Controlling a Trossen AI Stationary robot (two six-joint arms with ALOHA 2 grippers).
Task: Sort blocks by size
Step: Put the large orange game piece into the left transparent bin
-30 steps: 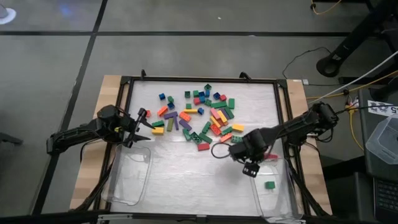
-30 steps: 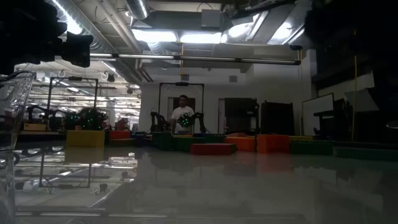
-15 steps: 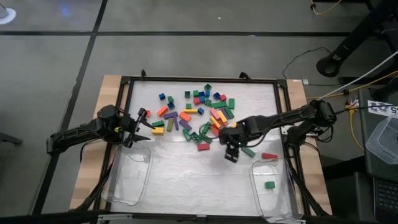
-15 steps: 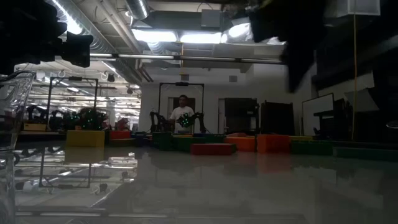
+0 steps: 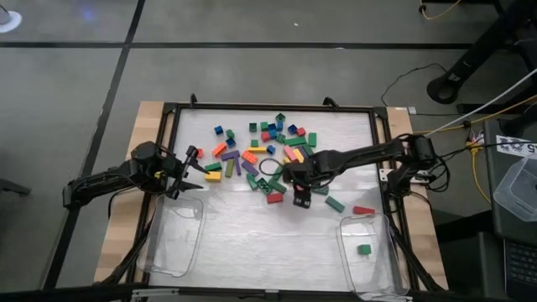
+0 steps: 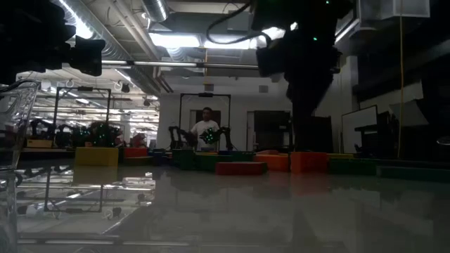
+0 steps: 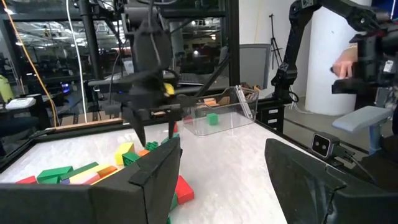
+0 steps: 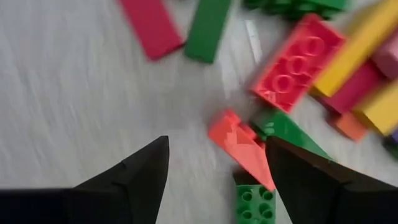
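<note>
White sheeting covers the framed table (image 5: 252, 243), and the blocks (image 5: 264, 159) sit in a messy heap toward its far middle, with a couple of strays nearer the right tub (image 5: 369, 256), which already has one small green block (image 5: 363, 249) in it. Left tub (image 5: 172, 239) looks empty so far.

Right gripper (image 5: 300, 197) is hanging over the near edge of the heap with its fingers spread wide and nothing between them. Its wrist cam shows an orange brick (image 8: 239, 144) and a studded red one (image 8: 297, 61) right below. Left gripper (image 5: 191, 172) waits by the heap's left side, also spread and empty.

Handling-wise I'd guess these are light, rigid plastic, a bit slick on the smooth sides. Best bet is pinching across the narrow width of a brick that lies a little clear of its neighbours, since they'll skate on that sheet if nudged.
</note>
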